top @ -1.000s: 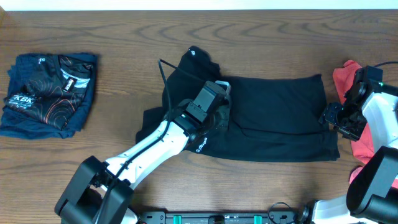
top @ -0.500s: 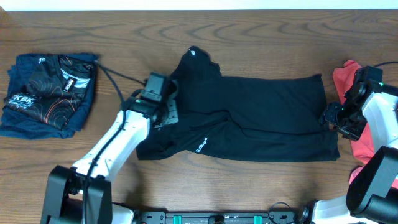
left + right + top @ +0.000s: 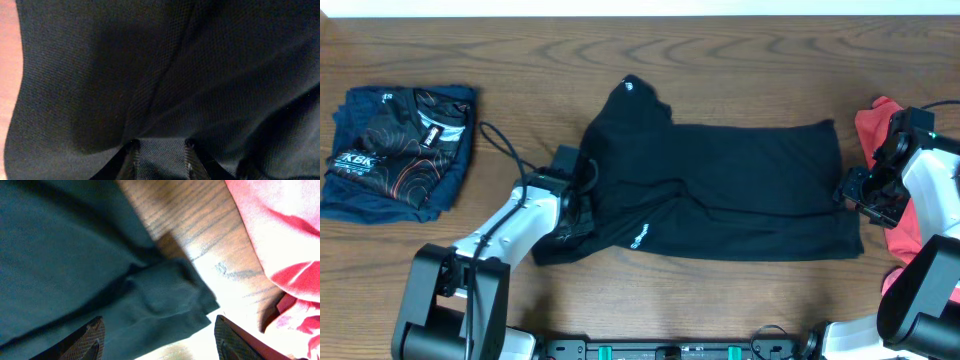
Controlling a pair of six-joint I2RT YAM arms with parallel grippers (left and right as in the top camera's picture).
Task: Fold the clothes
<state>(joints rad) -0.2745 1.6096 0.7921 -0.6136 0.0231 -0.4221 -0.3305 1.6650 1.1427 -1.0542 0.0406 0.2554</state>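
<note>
The black shirt [image 3: 740, 190] lies spread across the middle of the table, with its white neck tag at the top and its small white logo near the lower left. My left gripper [image 3: 572, 195] is at the shirt's left edge; in the left wrist view its jaws [image 3: 160, 146] are part open at the black fabric [image 3: 165, 75]. My right gripper [image 3: 855, 192] hovers at the shirt's right edge. Its fingers [image 3: 157, 322] are wide open over the shirt's folded corner [image 3: 165, 295]. The coral-red shirt [image 3: 875, 125] lies crumpled at the far right and shows in the right wrist view [image 3: 280, 225].
A folded navy shirt with a red-and-white print [image 3: 400, 150] lies at the far left. Bare wooden tabletop [image 3: 520, 60] surrounds the clothes. A black cable [image 3: 505, 145] loops beside the left arm.
My left gripper has moved from the middle of the black shirt to its left edge and then toward the front, and the shirt's left side has shifted. The right gripper has stayed put.
</note>
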